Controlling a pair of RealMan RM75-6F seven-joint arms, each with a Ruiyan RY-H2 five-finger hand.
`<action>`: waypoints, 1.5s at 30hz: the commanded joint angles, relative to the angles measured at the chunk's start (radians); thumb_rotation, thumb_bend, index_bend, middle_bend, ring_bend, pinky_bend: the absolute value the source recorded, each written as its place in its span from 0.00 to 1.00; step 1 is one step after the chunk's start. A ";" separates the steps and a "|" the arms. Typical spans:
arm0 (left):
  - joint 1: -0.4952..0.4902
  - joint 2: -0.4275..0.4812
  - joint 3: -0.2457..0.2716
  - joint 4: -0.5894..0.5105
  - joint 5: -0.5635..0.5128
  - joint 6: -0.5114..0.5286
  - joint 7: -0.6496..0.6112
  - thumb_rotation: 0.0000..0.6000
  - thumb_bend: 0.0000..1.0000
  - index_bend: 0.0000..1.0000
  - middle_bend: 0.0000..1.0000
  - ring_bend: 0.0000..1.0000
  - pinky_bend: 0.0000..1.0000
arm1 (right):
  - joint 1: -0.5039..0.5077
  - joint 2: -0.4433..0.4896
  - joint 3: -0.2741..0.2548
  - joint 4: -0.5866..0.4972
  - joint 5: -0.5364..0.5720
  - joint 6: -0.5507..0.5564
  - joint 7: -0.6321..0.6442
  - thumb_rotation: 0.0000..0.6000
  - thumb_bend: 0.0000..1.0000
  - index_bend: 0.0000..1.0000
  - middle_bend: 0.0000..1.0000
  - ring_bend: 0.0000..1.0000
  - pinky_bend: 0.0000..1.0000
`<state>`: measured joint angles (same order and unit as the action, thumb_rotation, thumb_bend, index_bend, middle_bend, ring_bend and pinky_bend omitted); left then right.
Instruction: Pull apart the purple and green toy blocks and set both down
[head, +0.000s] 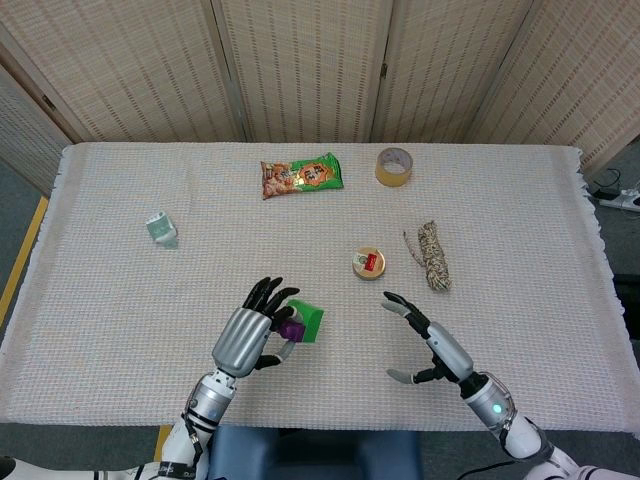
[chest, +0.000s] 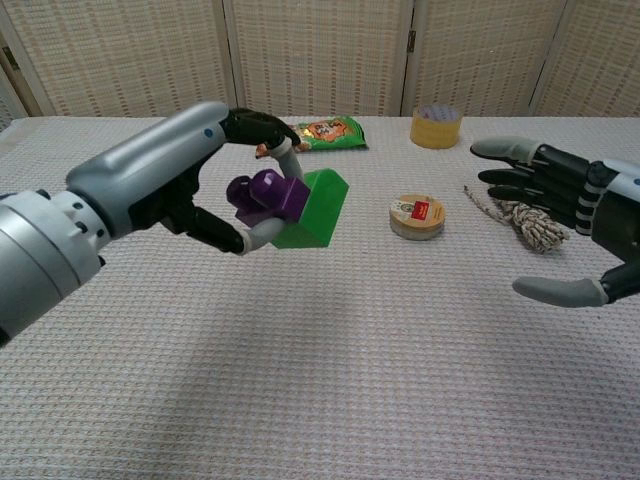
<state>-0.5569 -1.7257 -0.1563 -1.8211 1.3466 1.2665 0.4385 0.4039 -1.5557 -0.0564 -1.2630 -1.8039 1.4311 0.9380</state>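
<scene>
Risk sits in your left hand (chest: 150, 195), which pinches the joined purple block (chest: 265, 195) and green block (chest: 315, 208) above the worktop (chest: 330, 380): bring the spread, empty right hand (chest: 565, 215) in off-line and you may knock them loose.

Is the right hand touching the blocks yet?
No. In the chest view the right hand hangs open, well apart from the joined purple block and green block, which the left hand alone holds.
</scene>
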 joint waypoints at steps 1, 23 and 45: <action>-0.002 -0.003 -0.031 -0.053 -0.065 -0.008 0.039 1.00 0.43 0.76 0.21 0.00 0.00 | 0.003 -0.042 0.014 0.033 0.020 0.011 0.013 1.00 0.27 0.00 0.00 0.00 0.00; -0.027 -0.004 -0.070 -0.197 -0.265 -0.018 0.066 1.00 0.43 0.76 0.22 0.01 0.00 | 0.077 -0.195 0.043 0.033 0.100 -0.089 0.058 1.00 0.27 0.05 0.00 0.00 0.00; -0.050 -0.034 -0.053 -0.194 -0.279 0.002 0.063 1.00 0.43 0.76 0.22 0.01 0.00 | 0.155 -0.290 0.099 0.007 0.176 -0.193 0.027 1.00 0.27 0.17 0.00 0.00 0.00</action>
<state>-0.6065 -1.7595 -0.2095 -2.0147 1.0676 1.2691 0.5016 0.5588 -1.8451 0.0432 -1.2570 -1.6282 1.2381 0.9660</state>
